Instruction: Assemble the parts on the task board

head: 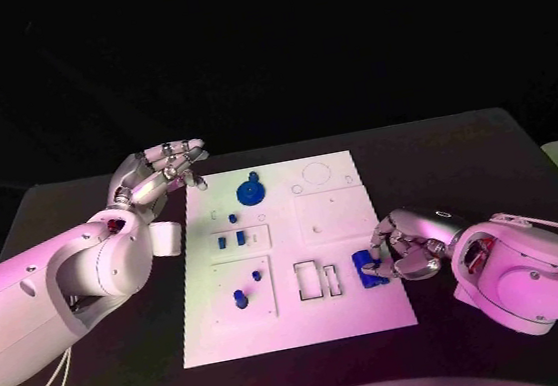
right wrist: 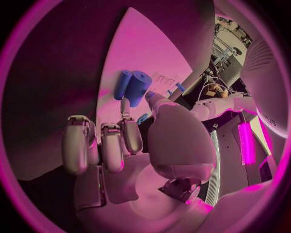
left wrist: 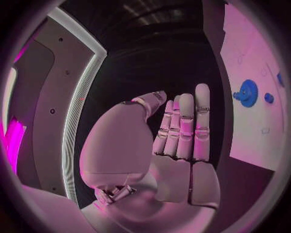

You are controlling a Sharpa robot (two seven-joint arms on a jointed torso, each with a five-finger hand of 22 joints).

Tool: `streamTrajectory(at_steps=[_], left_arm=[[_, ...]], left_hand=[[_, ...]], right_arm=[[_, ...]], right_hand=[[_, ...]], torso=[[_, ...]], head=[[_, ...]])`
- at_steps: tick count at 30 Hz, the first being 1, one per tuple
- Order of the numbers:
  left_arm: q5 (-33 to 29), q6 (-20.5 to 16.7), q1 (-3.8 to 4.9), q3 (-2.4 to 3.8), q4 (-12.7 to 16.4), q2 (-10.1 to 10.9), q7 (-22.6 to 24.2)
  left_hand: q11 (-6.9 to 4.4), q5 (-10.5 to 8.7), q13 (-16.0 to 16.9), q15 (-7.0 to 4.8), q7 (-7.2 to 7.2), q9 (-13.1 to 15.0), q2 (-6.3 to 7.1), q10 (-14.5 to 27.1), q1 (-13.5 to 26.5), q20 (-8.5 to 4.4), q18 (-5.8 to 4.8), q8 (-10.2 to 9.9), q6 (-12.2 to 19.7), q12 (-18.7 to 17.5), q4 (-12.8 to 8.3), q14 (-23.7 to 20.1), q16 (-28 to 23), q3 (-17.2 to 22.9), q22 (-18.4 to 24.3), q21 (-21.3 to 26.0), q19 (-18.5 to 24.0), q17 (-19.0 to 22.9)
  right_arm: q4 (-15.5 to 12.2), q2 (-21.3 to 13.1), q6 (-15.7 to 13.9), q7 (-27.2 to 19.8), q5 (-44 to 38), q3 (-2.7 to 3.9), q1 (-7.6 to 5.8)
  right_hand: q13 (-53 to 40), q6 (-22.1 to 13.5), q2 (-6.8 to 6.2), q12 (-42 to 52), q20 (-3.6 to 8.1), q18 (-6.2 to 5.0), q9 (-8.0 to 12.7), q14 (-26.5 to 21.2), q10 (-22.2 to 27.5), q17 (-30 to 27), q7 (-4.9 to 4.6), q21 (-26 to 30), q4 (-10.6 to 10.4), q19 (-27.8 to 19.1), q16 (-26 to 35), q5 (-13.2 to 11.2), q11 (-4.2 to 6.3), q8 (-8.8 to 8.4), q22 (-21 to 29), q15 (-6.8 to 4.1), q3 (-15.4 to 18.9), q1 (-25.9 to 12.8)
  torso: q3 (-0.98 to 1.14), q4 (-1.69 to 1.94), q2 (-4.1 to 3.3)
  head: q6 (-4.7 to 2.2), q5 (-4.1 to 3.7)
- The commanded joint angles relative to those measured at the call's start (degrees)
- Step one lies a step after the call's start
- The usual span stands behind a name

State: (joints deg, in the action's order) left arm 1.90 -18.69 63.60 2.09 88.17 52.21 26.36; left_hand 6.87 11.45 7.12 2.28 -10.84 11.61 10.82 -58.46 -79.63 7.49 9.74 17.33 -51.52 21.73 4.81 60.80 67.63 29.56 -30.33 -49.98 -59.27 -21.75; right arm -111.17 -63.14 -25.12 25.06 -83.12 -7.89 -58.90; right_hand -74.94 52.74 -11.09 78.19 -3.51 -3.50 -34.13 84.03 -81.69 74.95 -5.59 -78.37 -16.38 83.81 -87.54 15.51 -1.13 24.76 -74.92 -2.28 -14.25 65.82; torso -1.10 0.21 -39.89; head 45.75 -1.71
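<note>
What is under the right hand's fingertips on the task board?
The right hand pinches a blue part at the task board's right edge, beside two rectangular slots. The board beneath part and fingers is covered.

The task board was plain white, set on a black tabletop. A blue gear and several small blue parts lay on it. The right robot hand was silver and held a blue cylindrical part. The left robot hand was silver too.
</note>
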Motion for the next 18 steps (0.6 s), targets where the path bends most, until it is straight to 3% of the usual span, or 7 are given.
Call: streamTrajectory(at_steps=[1, 18], left_arm=[[0.21, 0.61, 0.02, 0.03, 0.03, 0.01, 0.21], [0.21, 0.71, 0.02, 0.03, -0.07, 0.04, 0.21]], left_hand=[[-0.08, 0.1, 0.08, 0.11, 0.02, -0.07, -0.35, 0.3, 0.06, 0.07, 0.81, 0.29, 0.41, 0.36, -0.3, -0.21, -0.04, 0.18, 0.09, 0.21, 0.41, 0.05], [-0.07, 0.1, 0.09, 0.12, 0.01, -0.07, -0.38, 0.35, 0.14, 0.08, 0.8, 0.32, 0.4, 0.42, -0.27, -0.22, -0.02, 0.17, 0.09, 0.22, 0.41, 0.06]], right_arm=[[-0.03, 0.23, 0.05, 0.4, -1.63, -0.02, 0.11], [2.09, 3.76, 1.74, 3.3, -4.4, -0.04, 1.7]], right_hand=[[-1.91, -0.06, -0.08, 0.21, 0.09, 1.02, -0.08, 4.69, -0.3, 8.31, 0.25, -0.12, -0.09, 1.54, -0.25, -0.32, 0.19, 0.24, -10.87, -0.52, 0.18, -0.51], [-1.86, 0.12, -0.02, 0.08, 0.16, 0.97, -0.25, 4.65, -0.22, 8.16, 0.36, 0.14, -0.34, 1.45, -0.2, -0.64, 0.28, 0.38, -10.82, -0.61, 1.1, -0.88]], torso=[[0.0, -0.01, 0.02], [-0.05, 0.04, 0.0]], head=[[0.02, -0.02], [-0.09, 0.1]])
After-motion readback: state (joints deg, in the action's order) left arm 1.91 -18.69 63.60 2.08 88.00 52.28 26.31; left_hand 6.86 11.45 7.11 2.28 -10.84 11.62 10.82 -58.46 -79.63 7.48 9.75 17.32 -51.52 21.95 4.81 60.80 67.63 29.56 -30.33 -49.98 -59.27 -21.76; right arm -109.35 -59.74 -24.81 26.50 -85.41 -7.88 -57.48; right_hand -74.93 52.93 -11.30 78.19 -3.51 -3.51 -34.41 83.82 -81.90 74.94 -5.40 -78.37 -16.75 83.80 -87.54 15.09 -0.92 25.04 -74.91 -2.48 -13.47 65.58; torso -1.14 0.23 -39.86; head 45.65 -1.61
